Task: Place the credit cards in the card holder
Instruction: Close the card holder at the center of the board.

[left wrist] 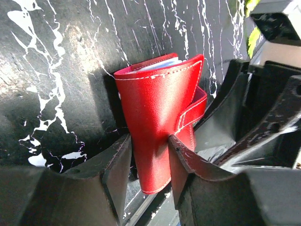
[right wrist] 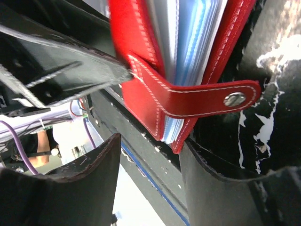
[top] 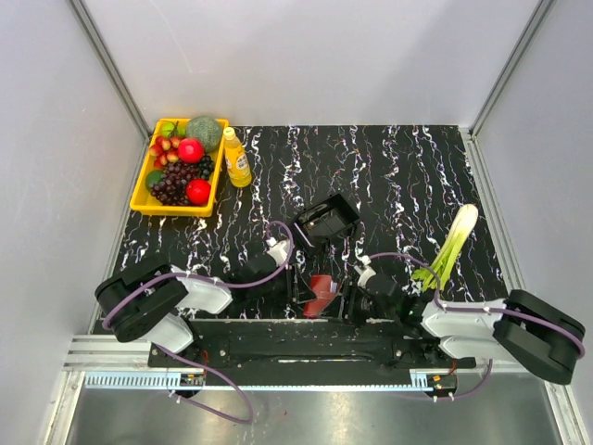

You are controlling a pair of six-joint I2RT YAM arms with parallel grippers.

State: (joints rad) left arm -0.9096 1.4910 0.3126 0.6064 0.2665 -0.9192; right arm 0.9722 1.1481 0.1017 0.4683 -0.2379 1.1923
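left claw [left wrist: 149, 143]: clamped on the lower edge of the card holder [left wrist: 160, 103], one finger on each face.
right claw [right wrist: 150, 143]: fingers spread wide and gripping nothing, with the wallet's strapped corner just above the gap.
card holder: red wallet, standing on edge between both claws, just on the near side of the black tray [top: 326, 220].
plastic card sleeves: pale blue-white edges packed between the wallet's covers.
strap [right wrist: 207, 96]: crosses the wallet's open edge, metal stud [right wrist: 234, 99] showing.
yellow basket [top: 176, 210]: fruit inside, well left of the tray, bottle [top: 237, 159] beside it.
leek [top: 456, 243]: right of the tray, on the table [top: 398, 167].
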